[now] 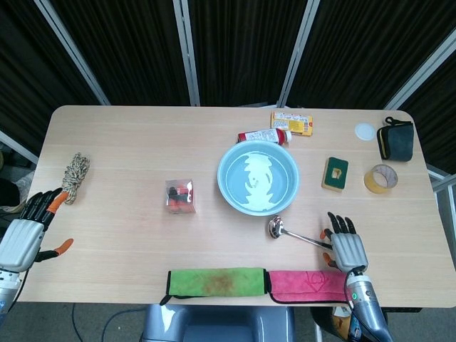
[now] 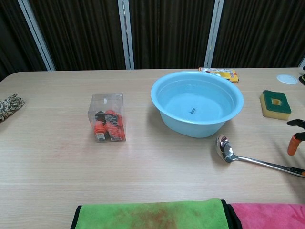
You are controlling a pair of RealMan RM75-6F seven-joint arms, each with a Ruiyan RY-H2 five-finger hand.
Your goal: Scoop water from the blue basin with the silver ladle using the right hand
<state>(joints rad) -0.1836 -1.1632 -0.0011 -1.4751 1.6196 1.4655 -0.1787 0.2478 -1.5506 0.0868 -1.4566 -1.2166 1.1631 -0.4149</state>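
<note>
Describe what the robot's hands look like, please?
Both hands, left hand and right hand, have ribbed silver-grey backs, black fingers and orange tips on some. The right wrist is a grey cylinder with a small green light.

I logged: blue basin (image 1: 258, 177) holding water, mid-table, silver ladle (image 1: 298, 234) flat just beside, bowl toward basin.

blue basin (image 2: 197, 102) holding water, silver ladle (image 2: 238, 155) beside it, right hand (image 2: 296, 137) fingertips at edge
</note>
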